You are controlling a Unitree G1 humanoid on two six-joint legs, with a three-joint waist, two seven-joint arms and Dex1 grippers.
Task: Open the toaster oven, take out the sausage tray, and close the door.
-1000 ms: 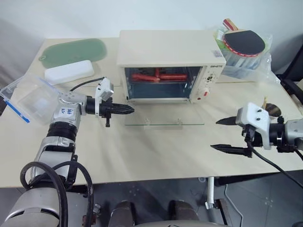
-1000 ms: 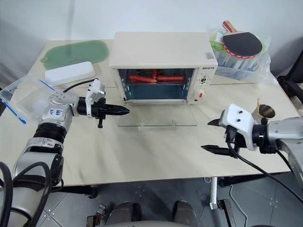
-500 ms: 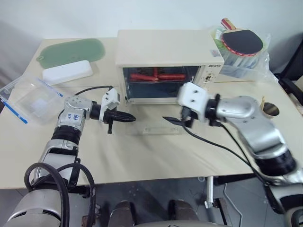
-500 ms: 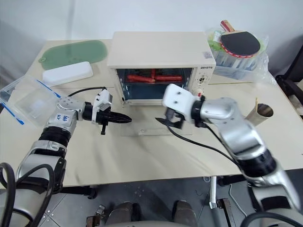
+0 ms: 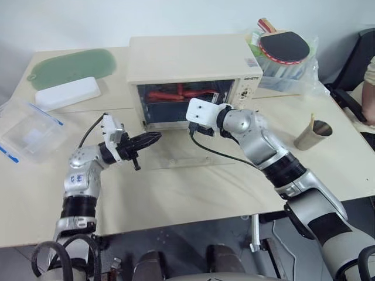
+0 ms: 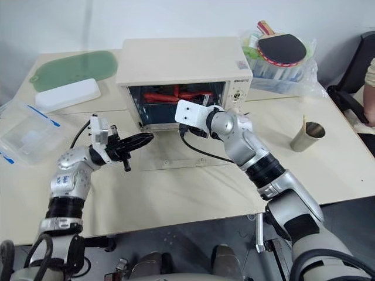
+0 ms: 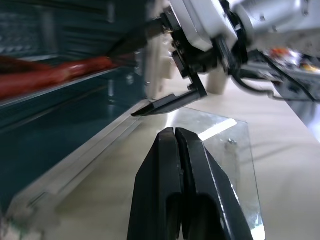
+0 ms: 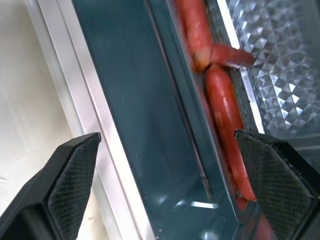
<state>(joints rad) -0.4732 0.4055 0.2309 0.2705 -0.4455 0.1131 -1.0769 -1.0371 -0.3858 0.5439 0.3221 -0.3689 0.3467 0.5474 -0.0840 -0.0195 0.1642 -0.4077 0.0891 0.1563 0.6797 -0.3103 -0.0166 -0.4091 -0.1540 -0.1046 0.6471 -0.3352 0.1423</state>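
Observation:
The cream toaster oven (image 5: 187, 58) stands at the back of the table. Its glass door (image 5: 188, 157) lies open and flat in front of it. Inside, red sausages (image 5: 176, 93) lie on the sausage tray (image 8: 270, 60). My right gripper (image 8: 167, 145) is open at the oven's mouth, aimed at the tray, with nothing between its fingers. One of its fingers (image 7: 170, 102) hovers over the door and the other reaches toward the sausages. My left gripper (image 5: 151, 137) is shut and empty. It sits just left of the door and points right, along the oven's front.
A clear plastic box with blue clips (image 5: 26, 132) sits at the left edge. Behind it are a white block (image 5: 64, 92) and a green board (image 5: 73, 64). A bag with a paddle (image 5: 284, 50) sits right of the oven, and a metal cup (image 5: 310, 134) nearer. A person's arm (image 5: 369, 88) shows far right.
My right gripper swung in from the right and reached up to the oven's opening. My left gripper moved a little to the right and tilted upward. The camera view shifted.

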